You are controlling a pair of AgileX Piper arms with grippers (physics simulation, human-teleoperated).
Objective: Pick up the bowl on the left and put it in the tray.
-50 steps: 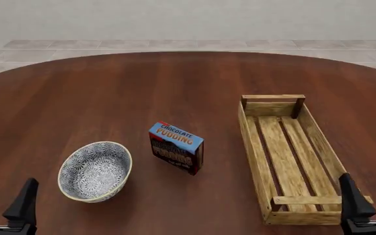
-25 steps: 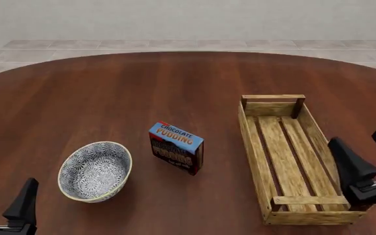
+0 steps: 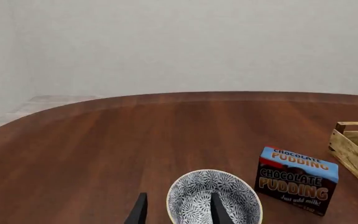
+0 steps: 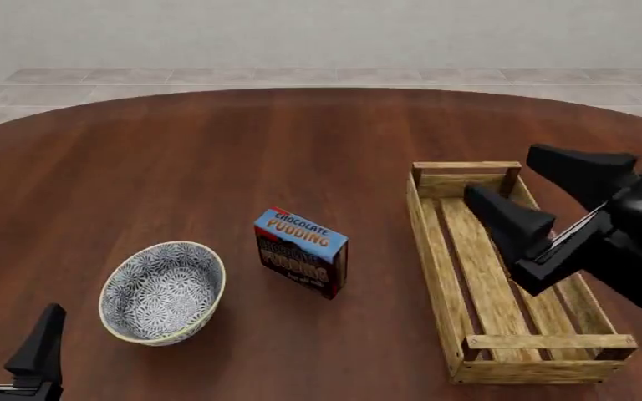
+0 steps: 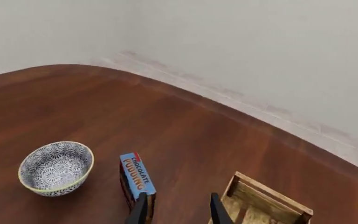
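Note:
The blue-and-white floral bowl [image 4: 163,292] sits upright on the table at the front left, also seen in the left wrist view [image 3: 235,198] and the right wrist view [image 5: 56,168]. My left gripper [image 4: 7,338] stands open at the front left corner, just short of the bowl and to its left, with nothing held. The light-wood slatted tray [image 4: 433,251] lies on the right. My right gripper [image 4: 511,177] hangs open above the tray's far half, tilted toward the table's middle, with nothing between its fingers.
A blue chocolate pudding box [image 4: 301,252] stands between the bowl and the tray, also seen in the wrist views [image 3: 297,179] [image 5: 136,179]. The round dark-wood table [image 4: 298,150] ends at a curved far edge, with tiled floor and wall behind.
My right gripper rose from the tray's near right corner and swung forward and left, now above the tray's far half. The left gripper, bowl and box have not moved.

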